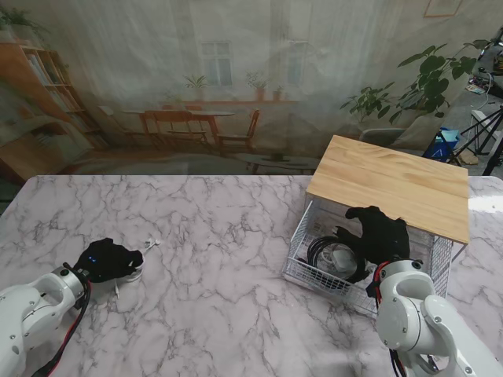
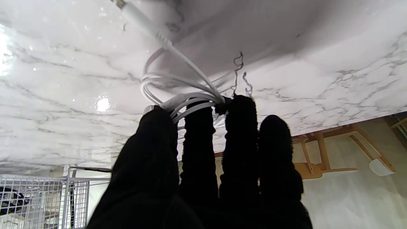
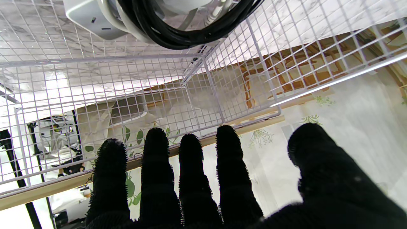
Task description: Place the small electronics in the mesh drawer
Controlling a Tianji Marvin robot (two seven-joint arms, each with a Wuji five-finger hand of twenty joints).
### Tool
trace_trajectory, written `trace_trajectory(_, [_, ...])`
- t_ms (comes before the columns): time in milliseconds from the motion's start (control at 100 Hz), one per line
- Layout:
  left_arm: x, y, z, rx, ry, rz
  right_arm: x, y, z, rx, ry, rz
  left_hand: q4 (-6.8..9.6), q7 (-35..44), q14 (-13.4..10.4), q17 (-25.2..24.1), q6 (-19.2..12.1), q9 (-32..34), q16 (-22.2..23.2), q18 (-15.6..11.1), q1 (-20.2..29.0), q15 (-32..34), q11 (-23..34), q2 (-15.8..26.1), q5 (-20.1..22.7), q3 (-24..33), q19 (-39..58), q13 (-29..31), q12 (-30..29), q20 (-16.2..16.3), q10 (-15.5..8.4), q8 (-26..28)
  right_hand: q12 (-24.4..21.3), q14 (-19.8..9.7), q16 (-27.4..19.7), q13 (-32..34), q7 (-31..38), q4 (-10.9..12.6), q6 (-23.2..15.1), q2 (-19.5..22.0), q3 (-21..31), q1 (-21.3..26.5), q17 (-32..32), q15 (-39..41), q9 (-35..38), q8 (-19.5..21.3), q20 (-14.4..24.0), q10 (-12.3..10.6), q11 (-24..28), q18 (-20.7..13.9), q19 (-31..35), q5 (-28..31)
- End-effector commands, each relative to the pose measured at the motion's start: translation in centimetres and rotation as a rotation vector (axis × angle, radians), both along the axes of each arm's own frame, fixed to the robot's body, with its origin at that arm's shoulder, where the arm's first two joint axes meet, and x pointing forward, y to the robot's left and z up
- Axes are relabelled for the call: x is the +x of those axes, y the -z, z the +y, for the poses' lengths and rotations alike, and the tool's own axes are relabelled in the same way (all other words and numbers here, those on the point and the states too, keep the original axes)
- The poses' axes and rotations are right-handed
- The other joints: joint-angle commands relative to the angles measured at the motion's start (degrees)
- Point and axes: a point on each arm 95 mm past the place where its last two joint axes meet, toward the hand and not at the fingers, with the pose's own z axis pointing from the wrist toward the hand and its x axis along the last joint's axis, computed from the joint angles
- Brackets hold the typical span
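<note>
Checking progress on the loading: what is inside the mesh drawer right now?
The mesh drawer holds a coiled black cable and a white adapter block with white cord. The right robot hand hangs above it, covering part of the drawer; anything beneath it cannot be seen.

Both arms are made of smooth, rounded white segments, and each one ends in a five-finger robot hand covered by a black glove: the left robot hand [image 1: 108, 259] and the right robot hand [image 1: 380, 233]. The glove fabric looks fuzzy on the fingers [image 3: 194, 168]. A red and a black cable run along the left forearm, and a small blue light shows on the back of the left glove.
</note>
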Motion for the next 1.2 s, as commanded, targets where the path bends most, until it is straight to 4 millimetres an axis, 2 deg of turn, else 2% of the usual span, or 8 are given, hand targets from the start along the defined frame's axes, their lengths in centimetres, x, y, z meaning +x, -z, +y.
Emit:
trace_trajectory(0, [0.1, -0.2, -0.3, -0.015, 0.003, 0.005, 0.0, -0.5, 0.0, 0.004, 0.001, -0.015, 1.15, 6.7, 1.7, 0.4, -5.7, 1.3, 0.9, 1.2, 6.4, 1.9, 3.1, 4.0, -0.4, 5.1, 1.8, 1.5, 0.7, 1.8, 1.8, 3.1, -0.2, -0.1, -0.8, -1.7, -1.3, 1.3, 0.8, 0.1, 0.8, 0.0, -0.9, -5.0, -2.1, -0.7, -0.4, 0.5, -1.9, 0.8, -1.0, -1.2])
trace_trajectory(180, [0.8, -2.5, -0.7, -0.048, 0.043, -0.028, 0.0, -0.9, 0.1, 0.013, -0.012, -0.026, 1.19, 6.8, 1.6, 0.8, -5.9, 1.4, 0.9, 1.0, 6.2, 2.2, 3.4, 4.0, -0.2, 5.2, 2.0, 1.9, 0.3, 2.0, 1.8, 3.4, -0.1, -0.1, -0.8, -1.6, -1.3, 1.3, 0.9, 0.0, 0.7, 0.0, -0.8, -5.0, -1.9, -0.7, -0.4, 0.5, -1.9, 0.8, -1.0, -1.3])
trace_trajectory(510, [2.6, -8.9, -3.0, -0.190, 0.160, -0.083, -0.1, -1.9, 0.7, 0.035, -0.045, -0.050, 1.29, 6.8, 1.5, 1.0, -5.8, 1.3, 0.9, 0.9, 6.0, 2.4, 3.9, 4.1, -0.2, 5.6, 2.1, 2.0, 0.2, 2.1, 1.9, 4.0, -0.1, -0.2, -0.8, -1.5, -1.3, 1.3, 0.8, -0.1, 0.8, 0.0, -0.7, -5.0, -1.7, -0.7, -0.3, 0.4, -1.9, 0.8, -1.0, -1.2])
trace_trajectory(630, [3.5, -11.3, -4.2, -0.225, 0.214, -0.096, -0.2, -2.2, 1.0, 0.041, -0.064, -0.064, 1.29, 6.7, 1.4, 1.1, -6.0, 1.2, 1.0, 0.8, 5.9, 2.6, 4.0, 4.1, -0.1, 5.6, 2.2, 2.0, 0.2, 2.1, 1.8, 4.2, -0.1, -0.1, -0.8, -1.3, -1.2, 1.2, -1.6, -0.9, 0.9, 0.2, -0.6, -5.0, -1.4, -0.6, -0.3, 0.3, -1.8, 0.7, -1.0, -1.8])
trace_trajectory(900, [5.2, -15.8, -8.3, -0.278, 0.341, -0.104, -0.5, -2.7, 1.9, 0.055, -0.112, -0.084, 1.32, 6.7, 1.1, 1.2, -6.2, 1.2, 1.0, 0.6, 5.7, 2.6, 4.2, 4.1, -0.1, 5.8, 2.1, 2.0, 0.1, 2.2, 1.7, 4.4, -0.1, -0.2, -0.8, -1.2, -0.7, 1.2, -2.4, -4.3, 1.4, -1.2, -0.5, -5.1, -1.2, -0.6, -0.3, 0.2, -2.0, 0.8, -1.0, -3.2])
trace_trajectory(1190, [6.3, -18.8, -14.2, -0.298, 0.482, -0.081, -0.9, -3.3, 3.0, 0.097, -0.165, -0.114, 1.38, 6.4, 0.6, 1.8, -6.4, 1.3, 0.9, 0.2, 5.5, 2.5, 4.2, 3.9, -0.2, 6.0, 1.9, 2.4, 0.0, 2.0, 1.6, 4.5, 0.0, -0.1, -0.9, -1.0, -0.8, 1.1, -2.3, -7.4, 3.1, -3.5, -0.5, -5.3, -1.2, -1.2, -0.4, 0.1, -2.1, 1.0, -1.1, -4.0])
